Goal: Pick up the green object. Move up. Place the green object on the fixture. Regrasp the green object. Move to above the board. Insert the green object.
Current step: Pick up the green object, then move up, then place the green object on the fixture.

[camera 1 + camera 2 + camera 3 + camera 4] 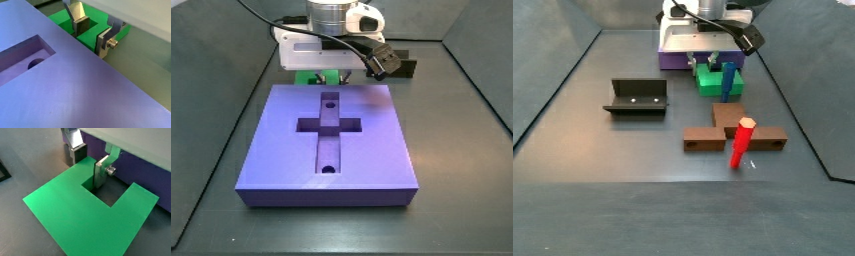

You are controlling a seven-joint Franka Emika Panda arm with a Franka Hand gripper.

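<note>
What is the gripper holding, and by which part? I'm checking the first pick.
The gripper straddles one prong of the green object, which lies flat on the floor beside the board. The jaws have closed on the prong.

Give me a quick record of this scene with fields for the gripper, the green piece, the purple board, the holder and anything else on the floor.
gripper: low at the green block, one finger in its notch, one at a prong's outer side; grip closed
green object: bright green U-shaped plastic block, on the floor beside the board
board: purple slab, cross recess empty
fixture: dark open holder, empty
other: brown block, a red post and a blue post
</note>
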